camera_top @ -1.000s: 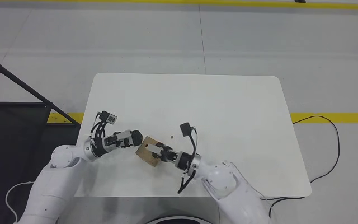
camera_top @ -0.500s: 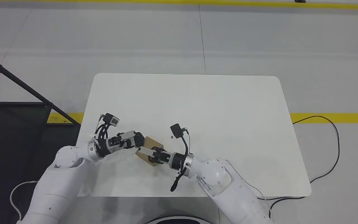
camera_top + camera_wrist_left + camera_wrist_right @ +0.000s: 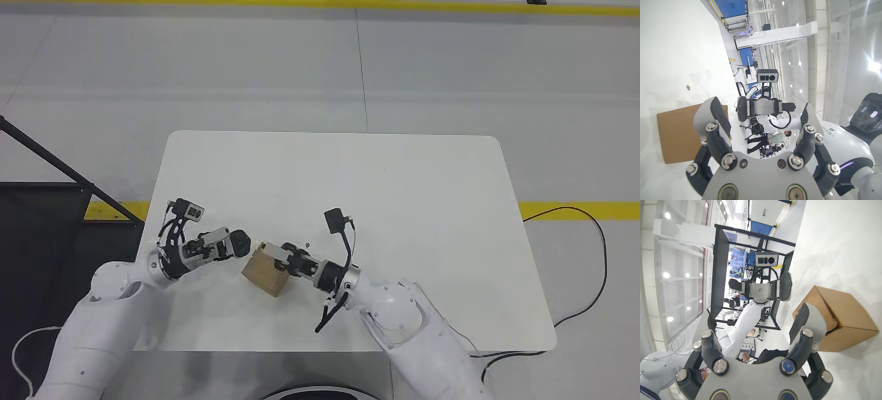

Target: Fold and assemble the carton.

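Observation:
A small brown carton (image 3: 266,272) stands folded into a box on the white table (image 3: 400,180), near its front edge. Its flap seam (image 3: 829,311) shows in the right wrist view. My left gripper (image 3: 243,243) hovers just left of the carton (image 3: 677,132), open and empty (image 3: 762,115). On the opposite side, over the carton's far right corner, my right gripper (image 3: 281,250) is open too (image 3: 757,321), with one fingertip (image 3: 802,317) close beside the carton (image 3: 846,317). I cannot tell whether that fingertip touches it. The two grippers face each other.
A tiny brown scrap (image 3: 308,243) lies on the table just beyond the right gripper. The table's front edge (image 3: 250,350) runs a short way in front of the carton. The table's back and right parts are bare white surface.
Half a second ago both grippers were pressed in at the carton. The left one has since drawn back to the left, and the right one has come off toward the carton's far corner.

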Action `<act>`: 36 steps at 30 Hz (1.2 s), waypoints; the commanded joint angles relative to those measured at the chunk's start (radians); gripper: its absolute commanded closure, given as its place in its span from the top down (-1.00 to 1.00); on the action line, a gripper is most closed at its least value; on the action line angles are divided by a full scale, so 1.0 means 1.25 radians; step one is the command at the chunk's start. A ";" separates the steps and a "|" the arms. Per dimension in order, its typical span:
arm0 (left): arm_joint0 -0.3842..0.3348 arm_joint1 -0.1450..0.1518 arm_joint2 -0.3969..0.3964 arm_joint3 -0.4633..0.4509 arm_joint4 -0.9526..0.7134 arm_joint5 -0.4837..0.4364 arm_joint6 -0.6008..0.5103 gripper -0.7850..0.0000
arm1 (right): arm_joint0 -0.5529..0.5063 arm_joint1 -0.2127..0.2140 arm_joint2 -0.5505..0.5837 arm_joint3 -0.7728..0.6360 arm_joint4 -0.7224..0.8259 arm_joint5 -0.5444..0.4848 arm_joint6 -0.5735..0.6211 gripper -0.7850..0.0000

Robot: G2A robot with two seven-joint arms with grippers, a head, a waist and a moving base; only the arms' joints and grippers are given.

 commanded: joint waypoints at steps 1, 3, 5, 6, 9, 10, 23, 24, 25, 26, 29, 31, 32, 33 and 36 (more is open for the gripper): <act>0.000 0.001 0.001 -0.005 0.058 0.003 0.034 1.00 | 0.008 -0.002 0.001 0.010 0.005 0.015 -0.001 1.00; 0.004 0.002 0.005 -0.014 0.093 0.009 0.053 1.00 | 0.013 -0.004 -0.002 0.022 0.009 0.019 -0.003 1.00; 0.007 0.003 0.006 -0.019 0.121 0.014 0.071 1.00 | 0.019 -0.005 -0.002 0.035 0.016 0.018 -0.003 1.00; 0.009 0.003 0.007 -0.020 0.132 0.017 0.077 1.00 | 0.020 -0.006 -0.002 0.042 0.020 0.016 -0.002 1.00; 0.012 0.002 0.013 -0.022 0.151 0.022 0.095 1.00 | 0.023 -0.007 -0.001 0.059 0.027 0.012 0.001 1.00; 0.012 0.002 0.016 -0.021 0.153 0.024 0.096 1.00 | 0.023 -0.007 -0.001 0.063 0.028 0.012 0.002 1.00; 0.005 -0.005 0.053 -0.024 0.166 0.027 0.101 1.00 | 0.025 -0.009 0.006 0.088 0.036 0.008 0.007 1.00; 0.004 -0.005 0.054 -0.024 0.166 0.026 0.101 1.00 | 0.023 -0.009 0.005 0.086 0.035 0.007 0.006 1.00; 0.004 -0.006 0.055 -0.024 0.165 0.026 0.101 1.00 | 0.022 -0.009 0.005 0.084 0.032 0.005 0.004 1.00; 0.003 -0.006 0.057 -0.024 0.164 0.028 0.101 1.00 | 0.021 -0.009 0.006 0.082 0.030 0.001 0.003 1.00; 0.000 -0.007 0.059 -0.026 0.162 0.029 0.100 1.00 | 0.012 -0.007 0.012 0.066 0.017 -0.019 -0.002 1.00; -0.002 -0.007 0.059 -0.028 0.162 0.030 0.101 1.00 | 0.002 -0.003 0.021 0.046 -0.019 -0.048 -0.017 1.00; -0.005 -0.006 0.059 -0.028 0.170 0.032 0.099 1.00 | -0.007 0.000 0.025 0.032 -0.048 -0.067 -0.026 1.00; -0.007 -0.005 0.058 -0.029 0.177 0.035 0.100 1.00 | -0.018 0.003 0.030 0.015 -0.071 -0.087 -0.032 1.00; -0.011 -0.004 0.052 -0.034 0.183 0.041 0.102 1.00 | -0.054 0.015 0.051 -0.034 -0.151 -0.150 -0.030 1.00</act>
